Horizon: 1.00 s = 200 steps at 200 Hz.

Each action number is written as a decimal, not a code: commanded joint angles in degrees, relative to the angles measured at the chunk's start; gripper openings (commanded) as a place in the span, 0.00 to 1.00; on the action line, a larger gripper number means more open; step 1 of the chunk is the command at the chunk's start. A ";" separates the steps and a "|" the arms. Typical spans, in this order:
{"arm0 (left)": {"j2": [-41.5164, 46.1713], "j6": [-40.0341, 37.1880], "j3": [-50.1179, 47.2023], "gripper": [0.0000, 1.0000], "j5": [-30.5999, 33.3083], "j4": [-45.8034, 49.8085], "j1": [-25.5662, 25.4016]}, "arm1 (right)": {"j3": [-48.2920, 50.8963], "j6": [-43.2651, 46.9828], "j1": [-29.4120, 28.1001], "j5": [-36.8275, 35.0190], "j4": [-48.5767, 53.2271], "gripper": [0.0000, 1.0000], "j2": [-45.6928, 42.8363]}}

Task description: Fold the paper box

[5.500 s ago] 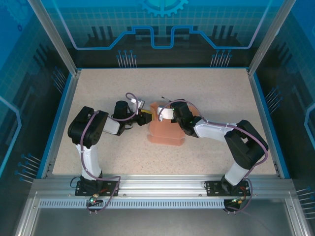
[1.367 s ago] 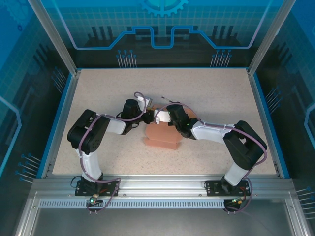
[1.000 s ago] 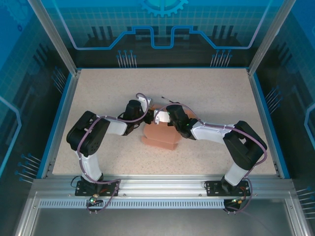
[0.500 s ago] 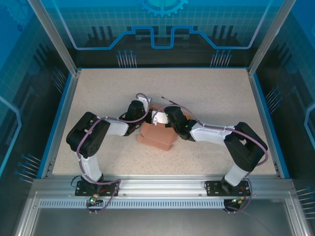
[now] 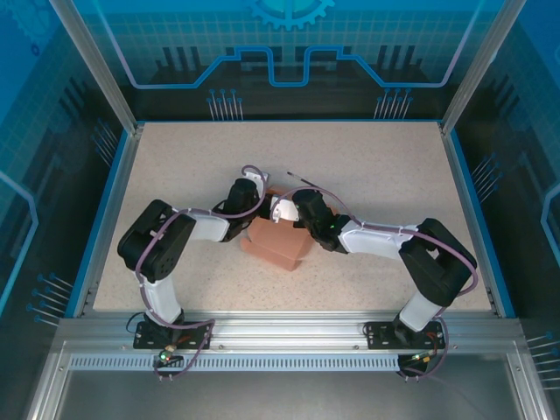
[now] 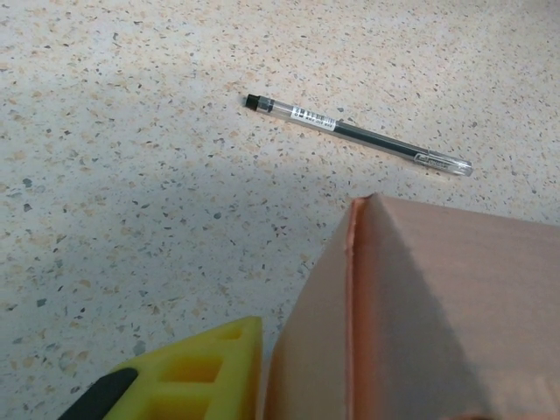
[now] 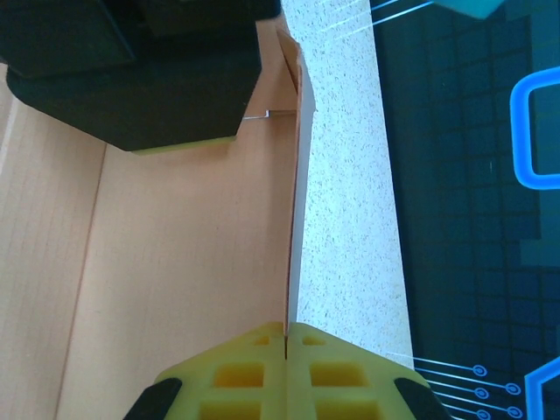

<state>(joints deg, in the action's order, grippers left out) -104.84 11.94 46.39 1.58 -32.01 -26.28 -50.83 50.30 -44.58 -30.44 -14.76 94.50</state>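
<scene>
Right wrist view has the right jaws clamped together on a thin upright wall of the box [image 7: 175,262], a salmon-pink, partly folded cardboard shell. Whether the left jaws are apart I cannot tell; one yellow finger [image 6: 206,372] shows just beside a box corner. The box sits mid-tabletop [image 5: 394,166] with open surface on every side, and a clear pen [image 6: 359,136] lies near beyond it, its print too small to read.

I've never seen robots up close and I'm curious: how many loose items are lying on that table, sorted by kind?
Pink paper box: 1
Pen: 1
Total: 2
</scene>
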 commanded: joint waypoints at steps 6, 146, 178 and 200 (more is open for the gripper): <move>3.54 -1.03 -1.59 0.30 -0.62 -2.07 1.60 | 0.91 -1.95 0.54 -1.98 3.77 0.00 -1.43; 4.96 -5.12 -4.71 0.55 -6.42 -3.57 1.63 | 0.75 -2.67 1.23 -2.33 4.47 0.00 -1.74; 3.29 -6.45 -2.31 0.49 -8.41 -3.94 1.75 | 0.80 -2.75 1.16 -1.25 5.01 0.00 -1.99; 2.06 -5.96 -0.64 0.44 -10.59 -3.61 2.36 | 0.81 -2.93 1.12 -0.54 5.18 0.00 -2.39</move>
<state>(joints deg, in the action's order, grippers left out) -100.99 7.03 42.87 -5.43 -34.17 -24.93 -50.83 48.27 -43.81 -32.49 -11.94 94.04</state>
